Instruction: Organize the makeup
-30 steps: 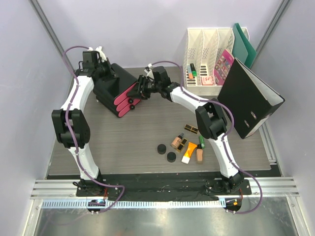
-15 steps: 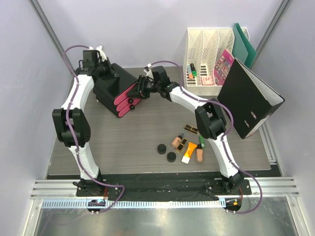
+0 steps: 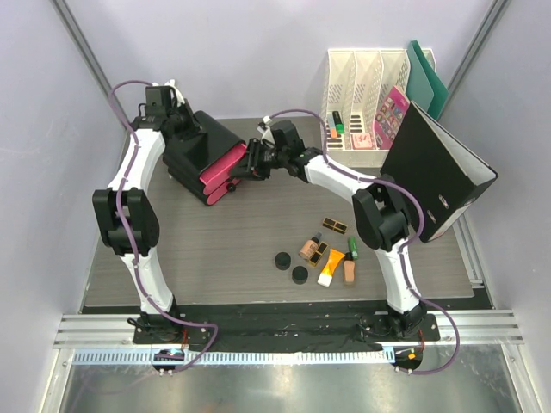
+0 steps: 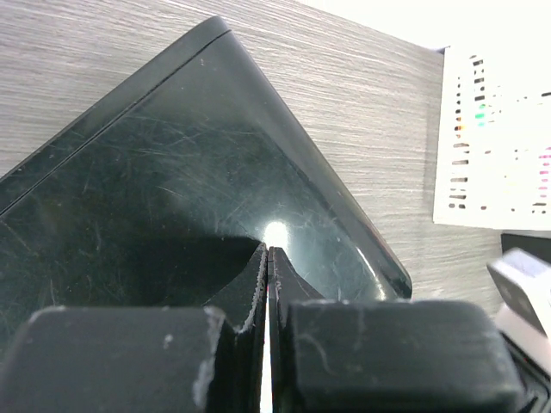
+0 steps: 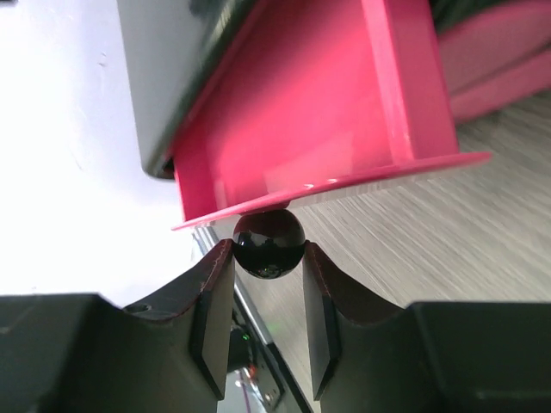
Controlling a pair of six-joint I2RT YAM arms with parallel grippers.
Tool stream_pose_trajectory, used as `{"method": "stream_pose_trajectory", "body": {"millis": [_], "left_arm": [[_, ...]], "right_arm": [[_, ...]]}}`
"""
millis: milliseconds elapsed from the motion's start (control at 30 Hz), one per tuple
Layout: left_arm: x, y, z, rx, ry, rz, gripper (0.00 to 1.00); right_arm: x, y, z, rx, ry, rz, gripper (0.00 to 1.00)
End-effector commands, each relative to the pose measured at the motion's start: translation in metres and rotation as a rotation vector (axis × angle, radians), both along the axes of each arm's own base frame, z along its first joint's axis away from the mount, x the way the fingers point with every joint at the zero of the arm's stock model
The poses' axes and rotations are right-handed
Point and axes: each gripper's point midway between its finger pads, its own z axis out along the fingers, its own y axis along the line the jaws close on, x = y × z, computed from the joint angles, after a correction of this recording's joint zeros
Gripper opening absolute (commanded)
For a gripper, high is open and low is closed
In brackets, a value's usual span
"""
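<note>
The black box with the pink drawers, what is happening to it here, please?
The right gripper grips the black knob of one pink drawer, which stands partly out of the black box. The left gripper, shut, sits at the box's top face and seems to steady it. The makeup lies loose on the table, not yet put away.

Boxed in by pale lilac walls [image 3: 258,52]. Floored with a grey wood-grain tabletop [image 3: 224,241], edged nearside by an aluminium rail [image 3: 95,331]. Lit evenly, perhaps from overhead.
</note>
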Motion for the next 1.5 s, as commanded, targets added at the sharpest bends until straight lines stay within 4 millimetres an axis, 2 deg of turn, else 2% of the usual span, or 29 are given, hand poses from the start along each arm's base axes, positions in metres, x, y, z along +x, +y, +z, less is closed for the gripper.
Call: {"method": "stream_pose_trajectory", "body": {"millis": [0,33,233,500,600,633,700,733,800,900,1000,1067,1133,1267,1400,1467], "left_arm": [[-0.035,0.016,-0.076,0.043,0.280,0.074,0.00],[-0.036,0.017,-0.076,0.041,0.287,0.078,0.00],[-0.037,0.016,-0.080,0.042,0.305,0.078,0.00],[-0.039,0.017,-0.083,0.045,0.320,0.078,0.00],[-0.039,0.016,-0.083,0.040,0.320,0.074,0.00],[-0.038,0.017,-0.083,0.040,0.319,0.077,0.00],[-0.038,0.016,-0.082,0.040,0.317,0.073,0.00],[-0.039,0.016,-0.081,0.043,0.318,0.071,0.00],[-0.038,0.017,-0.080,0.048,0.313,0.069,0.00],[-0.037,0.018,-0.079,0.053,0.312,0.070,0.00],[-0.036,0.017,-0.079,0.051,0.314,0.064,0.00],[-0.035,0.017,-0.079,0.051,0.312,0.063,0.00],[-0.037,0.016,-0.080,0.050,0.319,0.059,0.00],[-0.039,0.016,-0.084,0.052,0.332,0.055,0.00],[-0.041,0.015,-0.086,0.045,0.340,0.052,0.00],[-0.042,0.015,-0.087,0.044,0.344,0.049,0.00]], "right_arm": [[-0.024,-0.024,-0.014,-0.126,0.015,0.015,0.01],[-0.030,-0.029,-0.021,-0.151,0.023,0.027,0.01],[-0.048,-0.047,-0.022,-0.227,0.024,0.060,0.01],[-0.053,-0.063,-0.025,-0.283,0.020,0.060,0.02],[-0.050,-0.062,-0.023,-0.276,0.020,0.063,0.15],[-0.049,-0.062,-0.023,-0.279,0.023,0.061,0.31],[-0.044,-0.065,-0.018,-0.289,-0.005,0.046,0.47],[-0.044,-0.067,-0.010,-0.291,-0.027,0.039,0.58],[-0.042,-0.070,-0.002,-0.299,-0.063,0.031,0.68],[-0.041,-0.078,0.014,-0.314,-0.117,0.030,0.73],[-0.045,-0.088,0.022,-0.351,-0.134,0.035,0.74],[-0.049,-0.102,0.024,-0.407,-0.143,0.031,0.73],[-0.056,-0.118,0.017,-0.473,-0.121,0.029,0.74],[-0.058,-0.165,-0.003,-0.706,-0.099,-0.046,0.75],[-0.073,-0.210,-0.024,-0.908,0.007,-0.097,0.78],[-0.081,-0.223,-0.031,-0.972,0.050,-0.099,0.78]]}}
